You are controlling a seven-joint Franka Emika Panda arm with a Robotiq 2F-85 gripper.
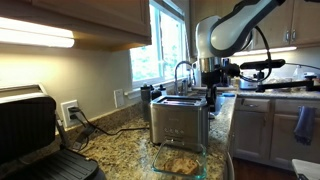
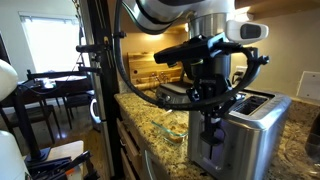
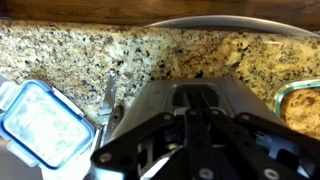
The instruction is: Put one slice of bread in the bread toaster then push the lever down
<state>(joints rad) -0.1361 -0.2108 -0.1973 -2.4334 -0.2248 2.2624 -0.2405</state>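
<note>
The brushed-steel bread toaster (image 1: 178, 122) stands on the granite counter in both exterior views (image 2: 250, 135). My gripper (image 1: 212, 86) is right above its lever end (image 2: 214, 102), fingers pressed together and empty as far as I can see. In the wrist view the shut fingers (image 3: 197, 100) point down at the toaster's lever end. Tan slices of bread (image 1: 180, 160) lie in a clear glass dish in front of the toaster (image 2: 177, 127), also at the right edge of the wrist view (image 3: 305, 110). I cannot tell whether a slice sits in the slots.
A black hinged grill press (image 1: 30, 130) stands on the counter beside the toaster. A clear container with a blue-rimmed lid (image 3: 35, 122) lies on the counter. A window and faucet (image 1: 182, 72) are behind. The counter edge (image 2: 140, 125) drops toward the room.
</note>
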